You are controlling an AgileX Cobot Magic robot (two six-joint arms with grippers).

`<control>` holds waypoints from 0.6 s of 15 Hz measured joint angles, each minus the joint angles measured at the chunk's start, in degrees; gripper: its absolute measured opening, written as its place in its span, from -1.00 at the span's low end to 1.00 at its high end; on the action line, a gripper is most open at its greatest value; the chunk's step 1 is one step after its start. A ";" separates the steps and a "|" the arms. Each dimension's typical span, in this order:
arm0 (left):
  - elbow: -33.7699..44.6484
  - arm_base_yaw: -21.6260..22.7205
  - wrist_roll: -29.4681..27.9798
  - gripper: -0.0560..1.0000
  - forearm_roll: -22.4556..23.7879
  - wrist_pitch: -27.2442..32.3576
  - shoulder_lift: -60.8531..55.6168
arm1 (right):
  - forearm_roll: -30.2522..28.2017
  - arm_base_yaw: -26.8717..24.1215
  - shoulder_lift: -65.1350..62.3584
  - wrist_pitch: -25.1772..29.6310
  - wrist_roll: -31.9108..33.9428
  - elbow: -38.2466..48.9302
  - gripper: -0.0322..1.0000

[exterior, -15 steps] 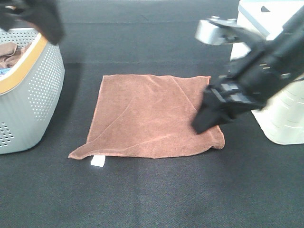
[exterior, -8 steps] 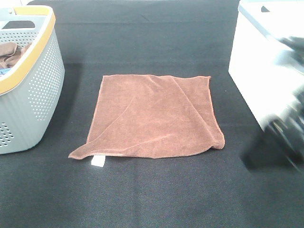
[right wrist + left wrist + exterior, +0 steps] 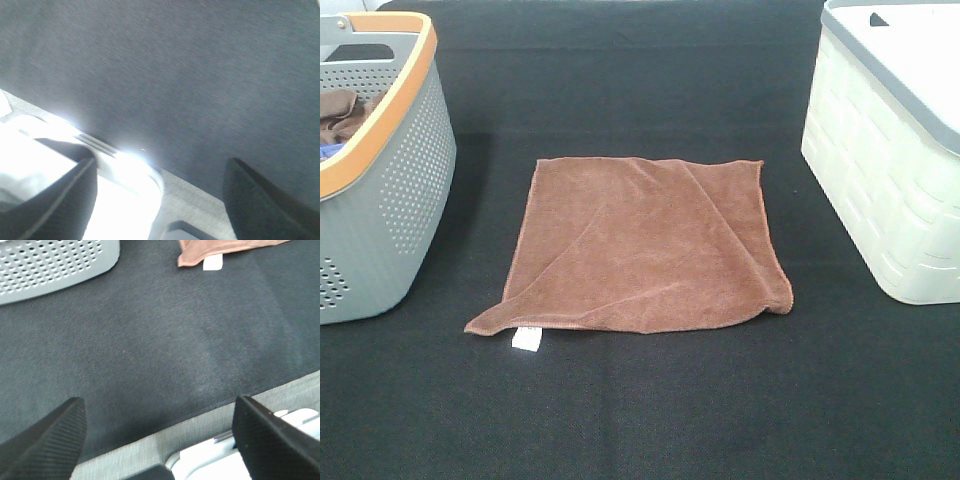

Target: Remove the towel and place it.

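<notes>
Exterior high view: the towel [image 3: 645,245] lies spread flat on the black tabletop [image 3: 650,410], between a grey perforated basket [image 3: 390,190] with an orange rim on the left and a pale open bin [image 3: 890,170] on the right, well apart from both. Its near left corner is pulled to a point, with a small white tag [image 3: 525,339] just beside it. A fold runs diagonally toward the near right corner. A second brown cloth [image 3: 342,112] sits inside the basket. Neither arm appears in this view.

Left wrist view: the left gripper [image 3: 157,437] hangs over bare tabletop near its front edge, fingers [image 3: 47,447] spread wide with nothing between them. The towel's tagged corner [image 3: 212,252] and the basket's perforated wall [image 3: 50,265] show at the far side, well apart from the fingers.

Right wrist view: the right gripper [image 3: 160,197] is over bare tabletop at its edge, fingers [image 3: 55,202] set wide, empty. A glaring white surface [image 3: 55,165] lies beyond the edge; its nature cannot be told.
</notes>
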 joint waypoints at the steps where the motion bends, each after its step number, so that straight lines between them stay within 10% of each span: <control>1: 0.23 0.00 2.01 0.55 -0.40 -1.49 -2.58 | -0.29 0.00 -2.86 0.23 0.00 0.23 0.37; 9: 2.64 0.00 16.90 0.55 -7.33 -9.22 -5.61 | -1.26 0.00 -14.38 -0.52 -1.78 1.15 0.37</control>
